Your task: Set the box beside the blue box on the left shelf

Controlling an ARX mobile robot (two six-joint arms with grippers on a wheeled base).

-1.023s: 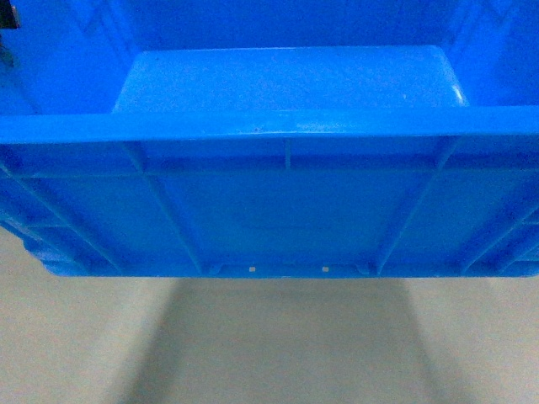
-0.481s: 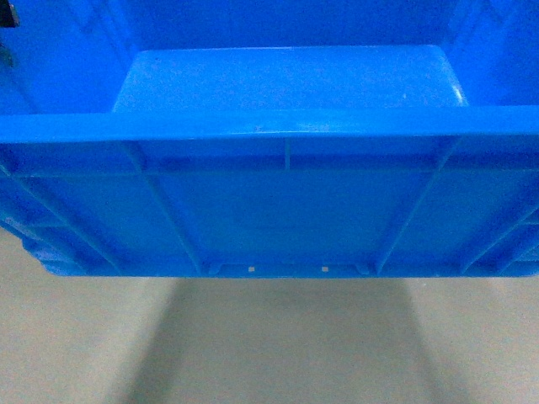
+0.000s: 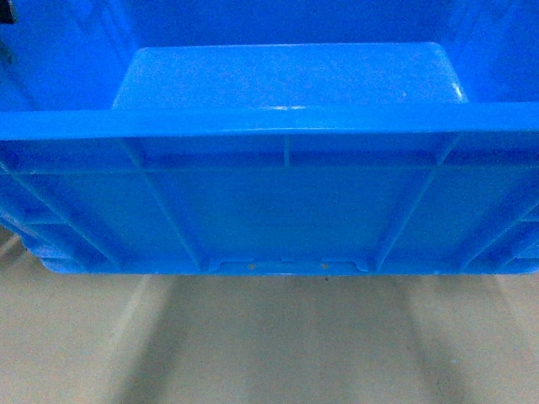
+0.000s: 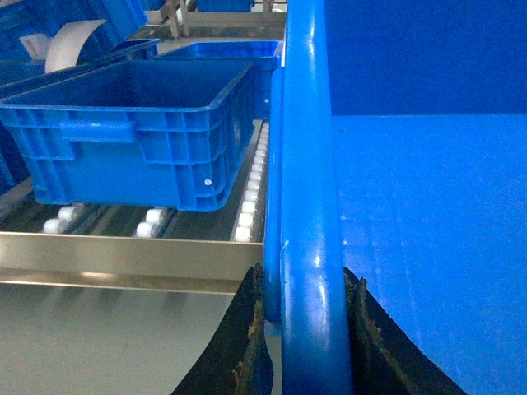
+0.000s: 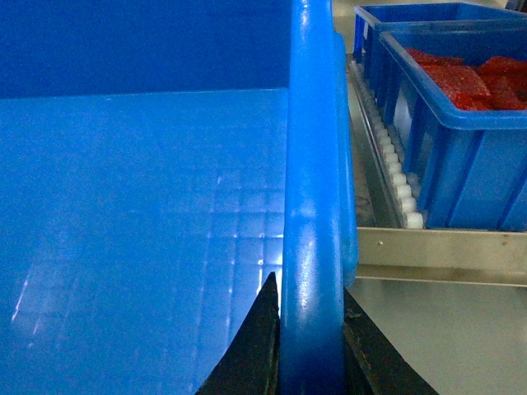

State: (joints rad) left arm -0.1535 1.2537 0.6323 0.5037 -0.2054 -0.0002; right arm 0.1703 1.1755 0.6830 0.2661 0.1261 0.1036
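Here the box (image 3: 278,210) hangs between both arms above the floor, its front end reaching over the front rail (image 4: 123,262) of the left shelf (image 4: 247,197). The left gripper (image 4: 306,329) is clamped on the box's left rim and the right gripper (image 5: 309,346) on its right rim, one finger inside and one outside each wall. On the shelf the blue box (image 4: 140,136) stands on the rollers just left of the carried one, a roller track showing between them. To the right, another crate (image 5: 461,123) holds red items. The step looks like lowering onto the rollers: I would keep both grips level, keep the base clear of the front rail, hold the gap to the blue box, and let go only once the rollers carry the weight.
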